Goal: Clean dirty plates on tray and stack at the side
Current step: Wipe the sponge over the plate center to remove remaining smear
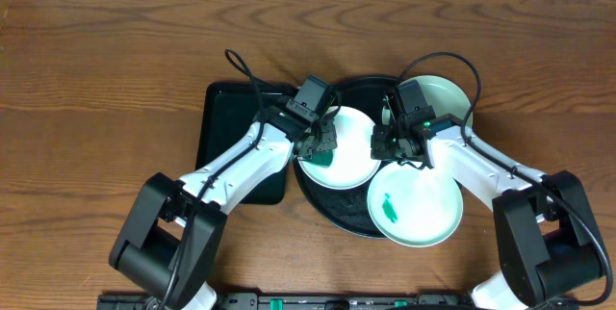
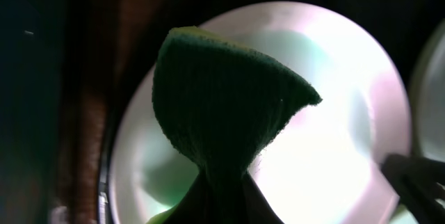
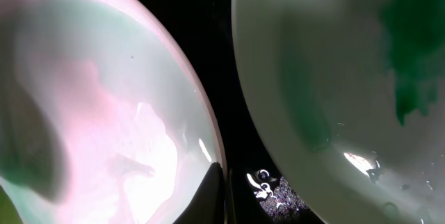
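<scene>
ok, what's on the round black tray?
Three plates: white plate, smeared mint plate, rear mint plate. The sponge covers part of the white plate; what's beneath is hidden.

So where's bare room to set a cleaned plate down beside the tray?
Bare table left of the rectangular tray, along the far edge behind both trays, and at the far right, past the round tray. Crowded: the round tray carries three plates, with the left gripper and right gripper over them.

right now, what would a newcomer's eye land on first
The left claw holding a dark green sponge over the white plate in the round black tray. Next, the right claw pinching that plate's rim, and the green smear on the front mint plate.
</scene>
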`<state>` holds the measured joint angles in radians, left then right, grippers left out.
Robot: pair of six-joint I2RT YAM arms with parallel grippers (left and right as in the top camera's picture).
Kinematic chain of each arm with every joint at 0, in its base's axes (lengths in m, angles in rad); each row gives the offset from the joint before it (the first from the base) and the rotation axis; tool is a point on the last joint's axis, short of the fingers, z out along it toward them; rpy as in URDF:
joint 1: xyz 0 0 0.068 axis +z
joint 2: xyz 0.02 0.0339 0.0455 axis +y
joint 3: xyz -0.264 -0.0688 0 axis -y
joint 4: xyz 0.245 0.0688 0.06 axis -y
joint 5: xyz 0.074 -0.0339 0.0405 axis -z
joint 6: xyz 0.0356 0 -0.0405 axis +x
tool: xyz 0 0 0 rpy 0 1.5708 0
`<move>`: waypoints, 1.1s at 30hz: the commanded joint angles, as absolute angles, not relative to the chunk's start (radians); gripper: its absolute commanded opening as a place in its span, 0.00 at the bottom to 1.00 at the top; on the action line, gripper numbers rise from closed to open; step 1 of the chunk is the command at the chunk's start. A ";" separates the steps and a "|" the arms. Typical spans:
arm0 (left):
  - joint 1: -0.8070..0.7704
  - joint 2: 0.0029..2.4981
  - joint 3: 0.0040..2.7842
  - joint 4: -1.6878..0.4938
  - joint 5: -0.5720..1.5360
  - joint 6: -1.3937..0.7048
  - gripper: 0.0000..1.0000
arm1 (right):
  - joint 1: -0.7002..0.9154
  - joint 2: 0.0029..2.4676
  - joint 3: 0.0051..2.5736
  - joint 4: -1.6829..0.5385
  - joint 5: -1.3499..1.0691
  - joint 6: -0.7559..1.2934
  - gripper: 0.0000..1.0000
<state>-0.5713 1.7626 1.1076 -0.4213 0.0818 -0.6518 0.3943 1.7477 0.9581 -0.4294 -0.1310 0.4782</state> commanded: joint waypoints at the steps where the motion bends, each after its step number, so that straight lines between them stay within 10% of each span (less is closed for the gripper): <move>1: -0.574 1.801 1.095 -0.426 0.002 -0.633 0.07 | 0.421 1.753 0.955 -0.423 -0.169 0.463 0.01; 33: -0.700 1.860 1.114 -0.282 0.262 -0.646 0.07 | 0.421 1.753 0.955 -0.422 -0.170 0.463 0.01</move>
